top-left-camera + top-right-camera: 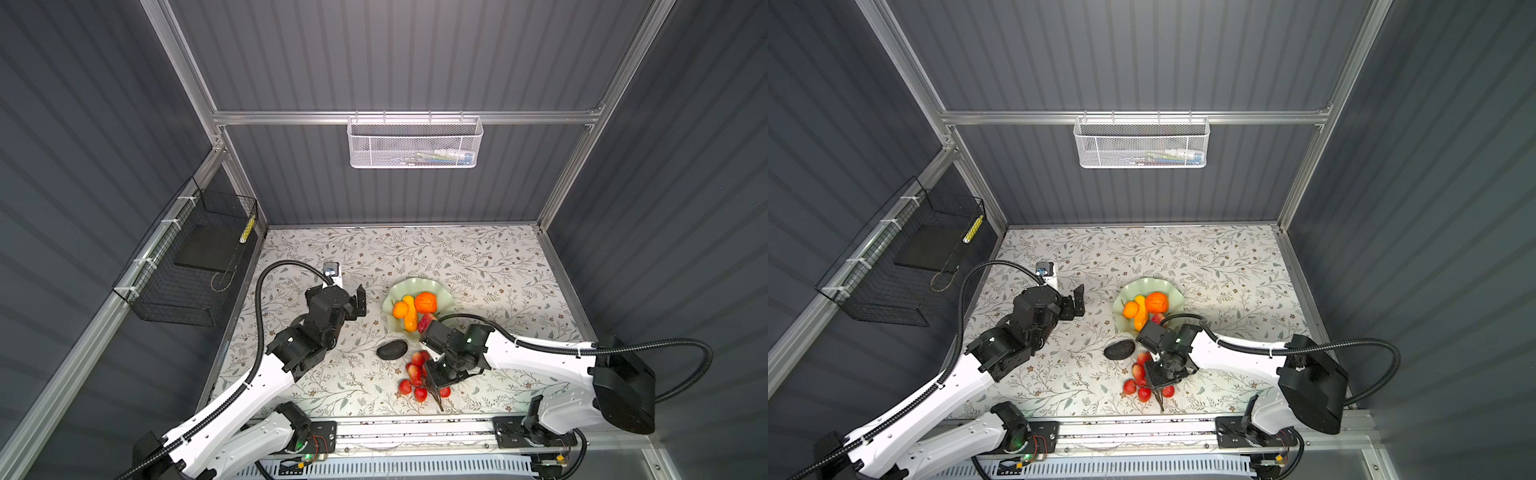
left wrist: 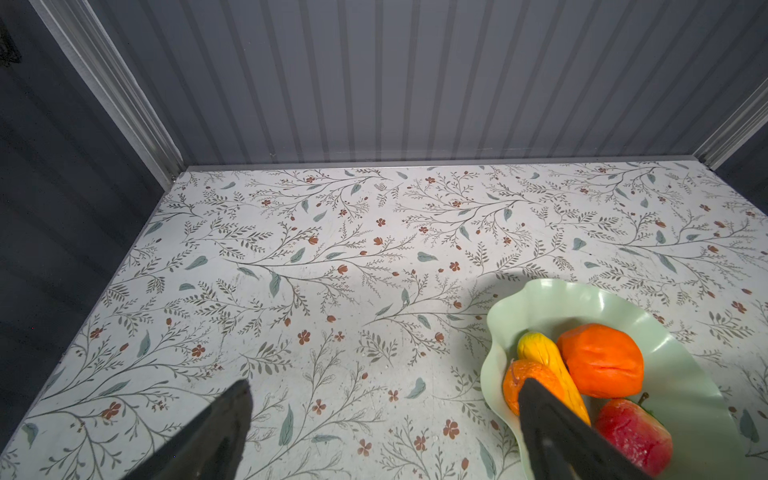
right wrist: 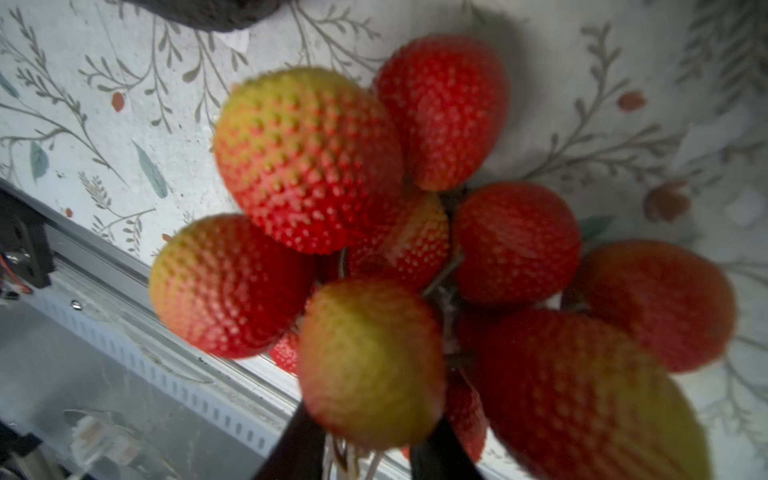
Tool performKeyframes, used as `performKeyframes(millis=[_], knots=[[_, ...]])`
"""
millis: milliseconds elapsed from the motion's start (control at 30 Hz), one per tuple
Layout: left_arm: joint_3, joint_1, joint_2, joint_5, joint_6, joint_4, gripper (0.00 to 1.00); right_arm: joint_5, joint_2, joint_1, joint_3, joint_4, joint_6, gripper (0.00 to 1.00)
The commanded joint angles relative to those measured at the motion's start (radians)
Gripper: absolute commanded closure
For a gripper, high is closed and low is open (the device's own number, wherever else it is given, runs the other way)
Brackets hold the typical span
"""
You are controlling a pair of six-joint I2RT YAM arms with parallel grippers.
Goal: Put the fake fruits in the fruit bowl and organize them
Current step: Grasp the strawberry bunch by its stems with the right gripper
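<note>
Filling the right wrist view, berry bunch (image 3: 316, 162) mostly hides fingers (image 3: 295, 453).

Four fruits (image 2: 598, 359) in mint bowl (image 2: 540, 303), fingers (image 2: 220, 432) apart

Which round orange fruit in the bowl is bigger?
The bigger orange, right of the yellow fruit in a top view; the smaller orange lies left.

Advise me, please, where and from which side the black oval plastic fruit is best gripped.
Probably across its short middle width, from straight above: the black oval plastic fruit lies flat on the floral table, its long sides free.
</note>
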Motion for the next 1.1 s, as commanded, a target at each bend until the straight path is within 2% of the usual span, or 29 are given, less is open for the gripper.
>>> performKeyframes(millis=[0,67,333,700,900,1067], knots=[[-0.013,0.009,-0.024,-0.027,-0.01,-0.017,0.0,0.035,0.029,0.008,0.013,-0.044,-0.035,0.88],[-0.016,0.009,-0.03,-0.03,-0.009,-0.016,0.0,0.049,0.025,0.008,0.021,-0.05,-0.04,1.0],[-0.03,0.009,-0.042,-0.031,-0.017,-0.014,0.0,0.147,-0.093,0.006,0.052,-0.11,-0.043,1.0],[-0.057,0.01,-0.069,-0.039,-0.027,-0.012,0.0,0.276,-0.392,-0.014,0.187,-0.384,-0.038,1.0],[-0.06,0.009,-0.08,-0.037,-0.035,-0.026,0.0,0.289,-0.402,-0.06,0.208,-0.385,-0.069,1.0],[-0.062,0.009,-0.099,-0.041,-0.043,-0.032,0.0,0.327,-0.368,-0.102,0.344,-0.394,-0.144,1.0]])
